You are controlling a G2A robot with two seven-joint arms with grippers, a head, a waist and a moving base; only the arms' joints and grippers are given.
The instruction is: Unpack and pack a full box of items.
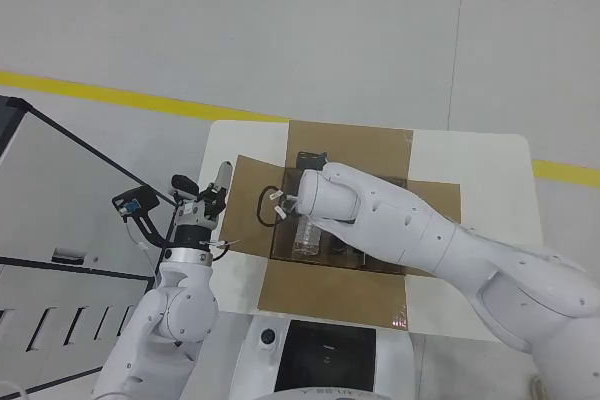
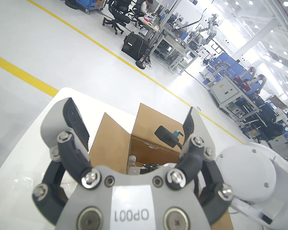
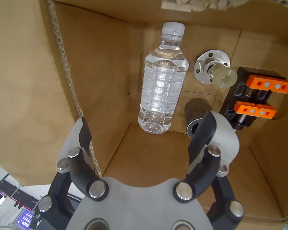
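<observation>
An open cardboard box (image 1: pixel 335 285) stands on the white table (image 1: pixel 480 165) with its flaps spread flat. In the box lie a clear water bottle (image 3: pixel 162 82), a metal flange part (image 3: pixel 212 66), a black cylinder (image 3: pixel 196 113) and a black clamp with orange jaws (image 3: pixel 256 96). My right gripper (image 3: pixel 146 120) hangs open at the box's opening, well above the bottle, with one finger (image 3: pixel 85 132) close to the box wall's cut edge. My left gripper (image 2: pixel 132 123) stands open and holds nothing, over the table beside the box's left flap (image 2: pixel 115 140); in the top view the left gripper (image 1: pixel 218 188) is level with the box.
The right arm (image 1: pixel 430 240) covers much of the box opening from above. A dark screen (image 1: pixel 325 360) sits at the table's near edge. A black frame (image 1: pixel 40 130) stands off the table to the left. Bare table lies right of the box.
</observation>
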